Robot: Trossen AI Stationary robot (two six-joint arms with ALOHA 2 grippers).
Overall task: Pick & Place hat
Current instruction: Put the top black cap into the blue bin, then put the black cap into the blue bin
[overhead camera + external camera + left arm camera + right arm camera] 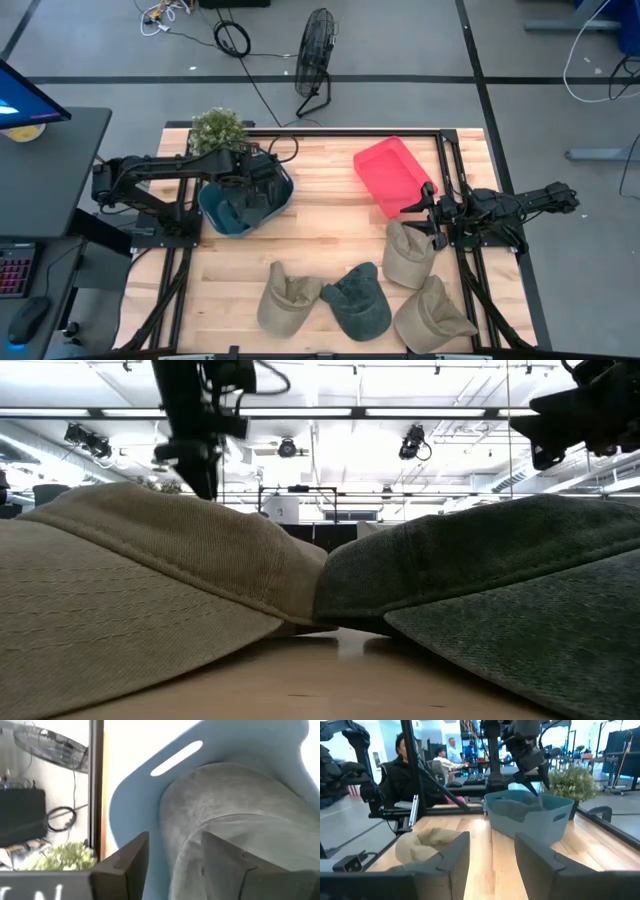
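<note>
Four hats are seen loose on the bench [330,230]: a tan hat [288,298] at the front left, a dark green hat [359,301] just beside it, a second tan hat [433,316] at the front right, and a third tan hat [408,253] behind that one. A fifth hat, grey [235,815], is seen lying inside the blue bin [243,207] at the bench's left rear, next to a small plant [218,129]. The left gripper [258,186] is held over the bin, its fingers [127,865] spread apart with the grey hat's fabric between them, though nothing is clamped. The right gripper [430,203] is parked by the red tray [393,175], its fingers [452,852] parted and empty. People are seen seated beyond the bench in the right wrist view.
</note>
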